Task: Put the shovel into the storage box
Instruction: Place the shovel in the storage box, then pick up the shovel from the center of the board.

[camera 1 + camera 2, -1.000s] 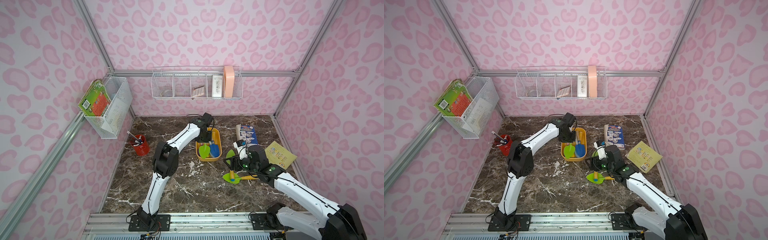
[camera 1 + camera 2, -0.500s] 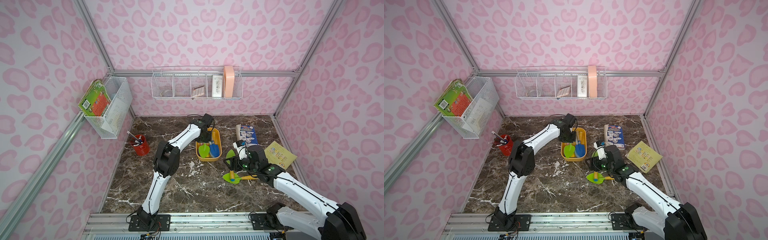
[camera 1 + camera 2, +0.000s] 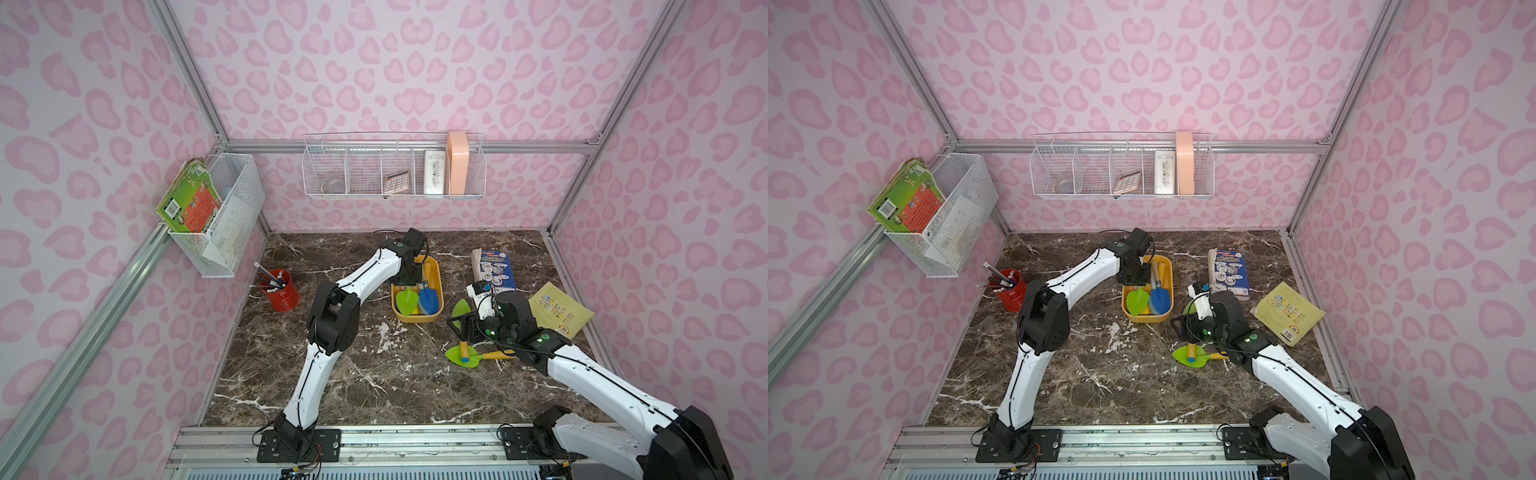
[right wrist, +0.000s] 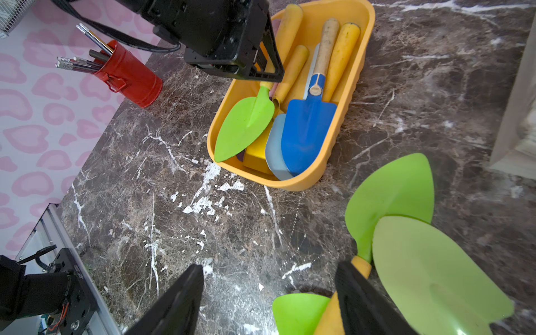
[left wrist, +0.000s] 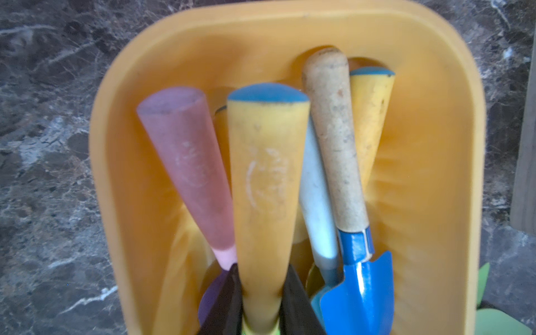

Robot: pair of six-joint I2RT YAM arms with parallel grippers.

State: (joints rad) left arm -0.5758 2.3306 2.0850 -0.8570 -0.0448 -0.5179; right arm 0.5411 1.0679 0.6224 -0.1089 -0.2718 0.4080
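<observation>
Pinching the narrow neck of a green-bladed plastic shovel [image 4: 246,121] with a scuffed, tapering yellow handle, the left gripper [image 5: 261,307] hangs over the shallow yellow-orange plastic storage box [image 4: 301,184], black fingers [image 5: 223,301] pressed to either side. The shovel lies inside the box, blade toward the near end, on top of a crowd of tools. These include a glossy blue metal trowel [image 4: 307,130] with a speckled wooden grip and a matte pink handle [image 5: 188,162]. Around the box's rolled rim and rounded corners, the dark veined marble tabletop [image 4: 174,217] is bare to the near and left sides, with a red metal pen cup [image 4: 130,75] well apart at far left. To the right, the right gripper [image 4: 269,269] hovers with its fingers [image 4: 179,298] spread wide and holding nothing, just beside loose green plastic shovels [image 4: 391,188]. The tools underneath are largely hidden, and the frame edge cuts off the left fingers.
</observation>
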